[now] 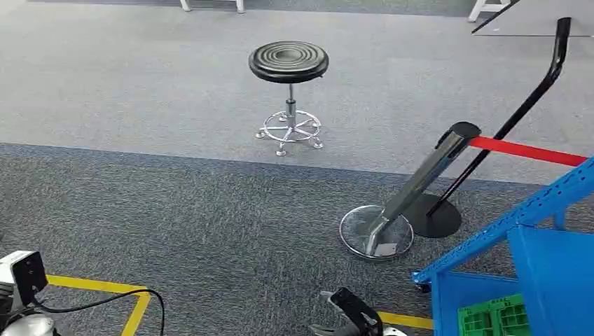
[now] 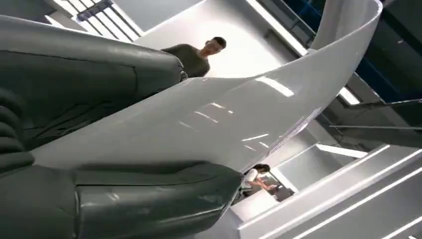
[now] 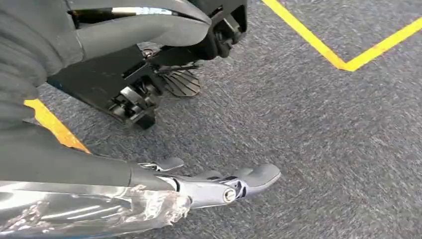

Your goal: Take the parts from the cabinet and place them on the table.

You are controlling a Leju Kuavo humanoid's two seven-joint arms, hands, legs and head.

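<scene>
L hand (image 2: 99,164) grips a curved white glossy panel (image 2: 239,114): thick grey thumb on one face, darker fingers on the other. It looks like smooth moulded plastic, bent in a broad arc, w/ ceiling lights reflecting off it. That's prob. the part in transit; the clamp across the sheet keeps a thin, slippery shell from sliding out. Wrist cam looks upward, so the arm seems raised or tilted back to carry it clear of the body. A person (image 2: 199,52) stands beyond the panel's edge.

R hand (image 3: 219,181) hangs low over the carpet (image 3: 323,139), fingers released, stretched out and holding nothing. It's prob. free for balance while walking; in head view it shows near the bottom edge (image 1: 354,315).

Blue metal cabinet (image 1: 539,238) stands at the robot's right, w/ a green ribbed crate (image 1: 494,315) inside. The only table visible is far off, so the drop-off isn't reached yet, I'd judge.

Grey coarse-weave carpet, yellow floor tape (image 1: 129,297). Round black stool (image 1: 288,61) w/ ringed seat on a chrome star base is well ahead. Barrier post (image 1: 413,189) on a disc base w/ red belt (image 1: 525,150) is near the cabinet.
</scene>
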